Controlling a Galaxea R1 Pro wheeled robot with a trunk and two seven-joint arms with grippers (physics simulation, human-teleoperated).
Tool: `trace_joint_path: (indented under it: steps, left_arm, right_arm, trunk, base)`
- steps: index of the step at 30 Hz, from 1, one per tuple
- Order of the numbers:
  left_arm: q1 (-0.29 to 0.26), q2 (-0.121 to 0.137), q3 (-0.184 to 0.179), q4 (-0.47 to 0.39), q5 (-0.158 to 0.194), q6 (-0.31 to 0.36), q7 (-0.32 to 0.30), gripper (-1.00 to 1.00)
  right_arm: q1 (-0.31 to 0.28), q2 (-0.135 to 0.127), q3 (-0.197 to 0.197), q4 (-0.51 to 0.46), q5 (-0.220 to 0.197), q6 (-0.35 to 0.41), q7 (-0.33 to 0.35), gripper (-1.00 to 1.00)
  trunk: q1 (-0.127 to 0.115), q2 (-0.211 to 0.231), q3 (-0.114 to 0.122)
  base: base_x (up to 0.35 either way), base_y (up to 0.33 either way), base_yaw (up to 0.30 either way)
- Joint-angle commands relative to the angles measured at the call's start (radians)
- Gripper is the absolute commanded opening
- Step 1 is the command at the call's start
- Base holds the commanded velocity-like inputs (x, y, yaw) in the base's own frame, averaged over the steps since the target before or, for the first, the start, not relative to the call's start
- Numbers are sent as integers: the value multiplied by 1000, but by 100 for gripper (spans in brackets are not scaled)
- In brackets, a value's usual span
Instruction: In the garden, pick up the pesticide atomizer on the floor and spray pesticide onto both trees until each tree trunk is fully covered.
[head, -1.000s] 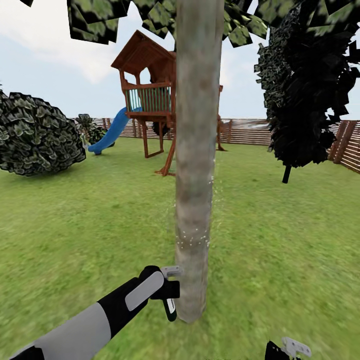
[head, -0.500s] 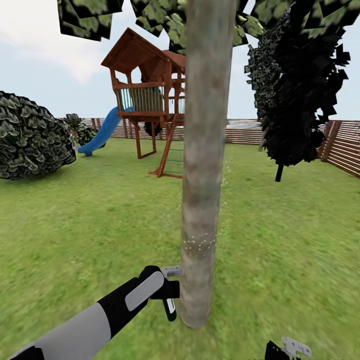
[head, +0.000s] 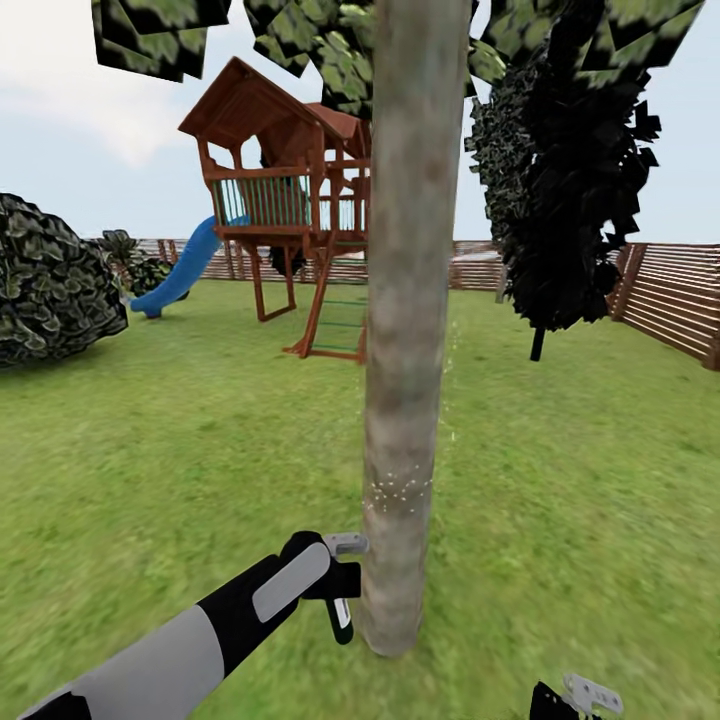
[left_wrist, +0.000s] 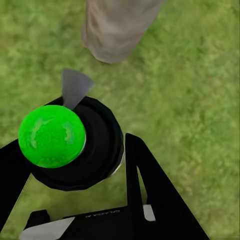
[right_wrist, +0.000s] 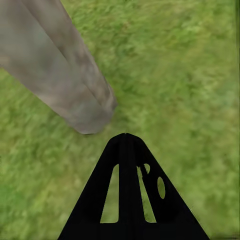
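One tree trunk (head: 408, 380), mottled grey-brown, rises close in front of me, with white spray specks around its lower part. My left gripper (head: 338, 598) sits just left of the trunk's base, shut on the pesticide atomizer (head: 347, 545). In the left wrist view the atomizer (left_wrist: 75, 150) is a black body with a green ball top, held between the two fingers (left_wrist: 145, 175). Its grey nozzle (left_wrist: 75, 86) faces the trunk's foot (left_wrist: 115, 30). My right gripper (right_wrist: 126, 145) is shut and empty, low over the grass beside the trunk (right_wrist: 60, 80).
Grass lawn (head: 600, 480) lies all around. A wooden playset (head: 290, 200) with a blue slide (head: 180, 270) stands behind the trunk. A dark narrow tree (head: 570, 180) is at the right, a round bush (head: 50, 280) at the left, and a slat fence (head: 670, 300) rings the lawn.
The whole view has shifted: the playset and bush slid left and the trunk slightly right, so the camera moved. My left gripper keeps the atomizer by the trunk's base.
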Motion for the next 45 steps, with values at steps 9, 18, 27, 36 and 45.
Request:
trace_joint_path:
  steps: [9, 18, 27, 36, 45]
  left_arm:
    - [-1, -12, -3, -6, 3, 1, 25, -100]
    - [-1, -24, -3, -11, -2, 12, 78, -100]
    - [-7, -49, 5, -160, 58, 163, 314, -100]
    - [-120, -76, 6, -377, 418, 181, 735, -100]
    - [-301, -87, 7, -380, 591, 180, 824, -100]
  right_arm:
    - [-1, 1, -3, 1, -10, -2, 8, -100]
    - [-1, 1, -3, 1, -10, -2, 8, -100]
    - [-1, 2, -1, 1, -10, 3, 4, -100]
    - [-1, 2, 0, 2, -10, 8, 2, -100]
    - [-1, 2, 0, 2, -10, 8, 2, -100]
  trunk:
    - [0, -2, 4]
    - [0, -2, 6]
    - [0, -2, 6]
    - [0, -2, 6]
    - [0, -2, 6]
  base:
    - [0, 281, -164]
    - [0, 119, -95]
    - [0, 20, -15]
    - [0, 0, 0]
    - [0, 0, 0]
